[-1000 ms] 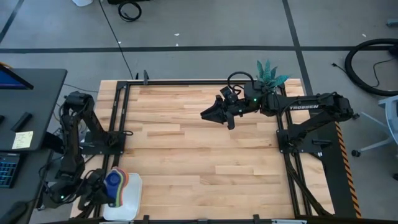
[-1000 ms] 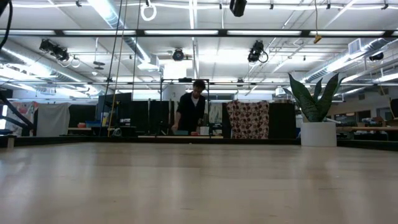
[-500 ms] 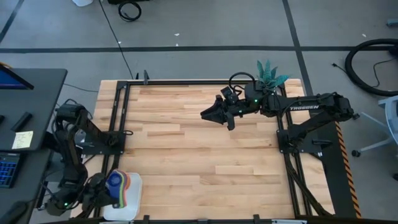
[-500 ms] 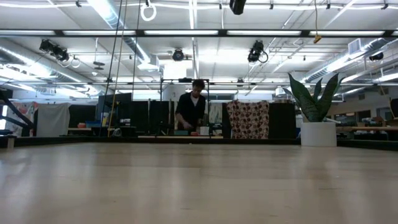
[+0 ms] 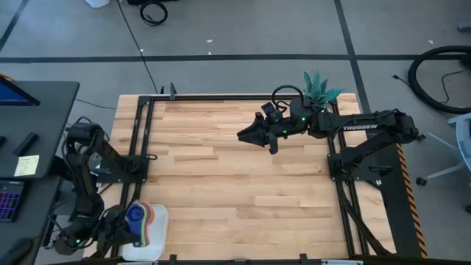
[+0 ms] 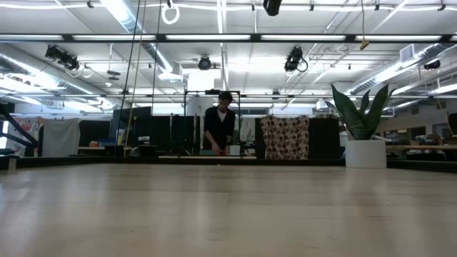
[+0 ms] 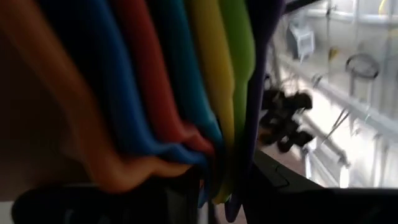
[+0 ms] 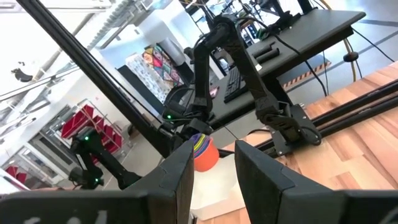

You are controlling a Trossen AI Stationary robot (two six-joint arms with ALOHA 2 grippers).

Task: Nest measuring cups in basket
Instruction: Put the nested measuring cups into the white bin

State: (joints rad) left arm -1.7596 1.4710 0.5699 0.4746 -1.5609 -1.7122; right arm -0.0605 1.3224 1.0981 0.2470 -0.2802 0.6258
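Left gripper [image 5: 124, 227] clamped on nested multicoloured plastic measuring cups [image 5: 137, 218] over white rectangular plastic basket [image 5: 156, 241], right gripper [image 5: 243, 135] fingers apart above wooden table [image 5: 235, 191].

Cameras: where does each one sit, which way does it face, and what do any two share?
High: overhead, straight down; both arms, left hand at the measuring cups in the basket, right hand over the table.
Low: table height, facing the room; no arm, a plant, a person.
Left wrist: against the cups' handles.
Right wrist: looking across at the left arm.
High and right wrist share the cups.
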